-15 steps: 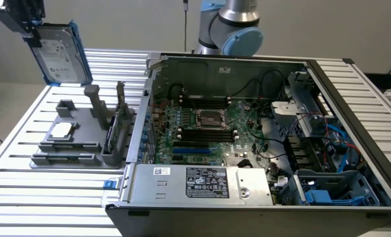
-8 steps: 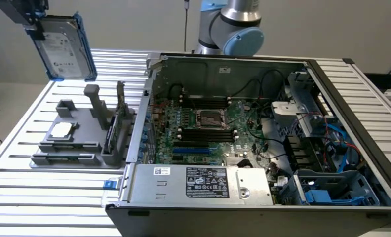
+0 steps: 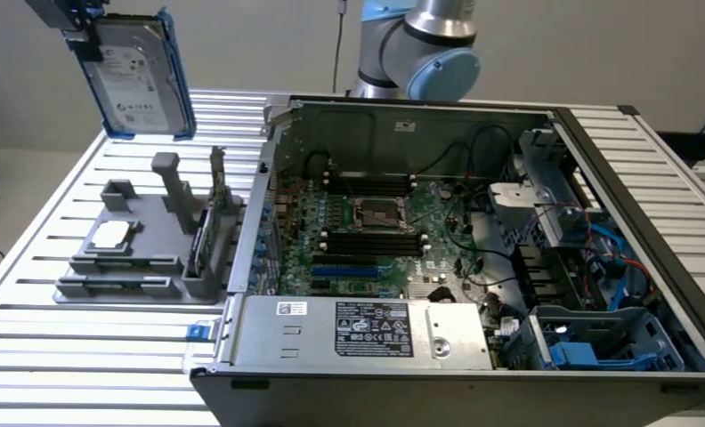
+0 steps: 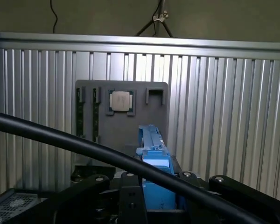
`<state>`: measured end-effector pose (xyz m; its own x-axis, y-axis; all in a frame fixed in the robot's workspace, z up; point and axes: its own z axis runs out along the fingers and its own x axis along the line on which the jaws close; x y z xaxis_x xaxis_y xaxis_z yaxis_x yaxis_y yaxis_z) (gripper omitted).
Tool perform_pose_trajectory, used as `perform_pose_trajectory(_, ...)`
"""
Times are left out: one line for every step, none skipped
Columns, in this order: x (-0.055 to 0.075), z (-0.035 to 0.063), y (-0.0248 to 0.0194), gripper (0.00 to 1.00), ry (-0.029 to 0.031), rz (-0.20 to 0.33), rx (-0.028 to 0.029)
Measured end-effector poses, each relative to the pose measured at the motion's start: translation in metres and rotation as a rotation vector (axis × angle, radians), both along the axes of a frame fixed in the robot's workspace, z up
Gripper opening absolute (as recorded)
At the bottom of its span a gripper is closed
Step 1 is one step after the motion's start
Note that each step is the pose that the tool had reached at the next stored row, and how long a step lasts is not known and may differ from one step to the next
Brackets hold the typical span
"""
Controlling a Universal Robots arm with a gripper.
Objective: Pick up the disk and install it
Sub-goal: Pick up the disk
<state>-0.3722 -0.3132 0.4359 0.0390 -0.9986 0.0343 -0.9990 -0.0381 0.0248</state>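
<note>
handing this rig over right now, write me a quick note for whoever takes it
Gripper: shut on the disk, holding it upright in the air.
Disk: above the table at the exterior view's left, clear of the grey holder and outside the open computer case.
Done: pickup.
Left: install; the disk is not yet in the case.

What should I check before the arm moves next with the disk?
1. Grip on the disk: ok, the gripper holds it in the air.
2. Disk clear of the grey holder: ok, high above the table.
3. Computer case open: ok, its inside shows.
4. Blue bay free: cannot tell.
5. Black cable clear of disk: cannot tell, it crosses before it in the wrist view.
</note>
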Motion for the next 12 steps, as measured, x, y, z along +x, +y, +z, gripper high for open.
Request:
perform_pose_trajectory(0.005,0.0027,-0.0014,0.33,-0.0001,0.0,0.0001)
perform_pose_trajectory(0.009,0.0054,-0.0027,0.33,-0.0002,0.0,0.0001)
perform_pose_trajectory(0.014,0.0084,-0.0042,0.33,-0.0002,0.0,0.0001)
perform_pose_trajectory(0.018,0.0112,-0.0055,0.33,0.0,0.0,0.0)
perform_pose_trajectory(0.023,0.0139,-0.0069,0.33,-0.0001,0.0,0.0001)
perform_pose_trajectory(0.027,0.0166,-0.0082,0.33,-0.0002,0.0,0.0001)
perform_pose_trajectory(0.032,0.0193,-0.0095,0.33,-0.0002,0.0,0.0001)
perform_pose_trajectory(0.036,0.022,-0.0109,0.33,0.0,0.0,0.0)
perform_pose_trajectory(0.041,0.0249,-0.0124,0.33,0.0,0.0,0.0)
perform_pose_trajectory(0.046,0.0277,-0.0138,0.33,-0.0001,0.0,0.0)
perform_pose_trajectory(0.05,0.0305,-0.0152,0.33,-0.0001,0.0,0.0001)
perform_pose_trajectory(0.055,0.0333,-0.0167,0.33,0.0,0.0,0.0001)
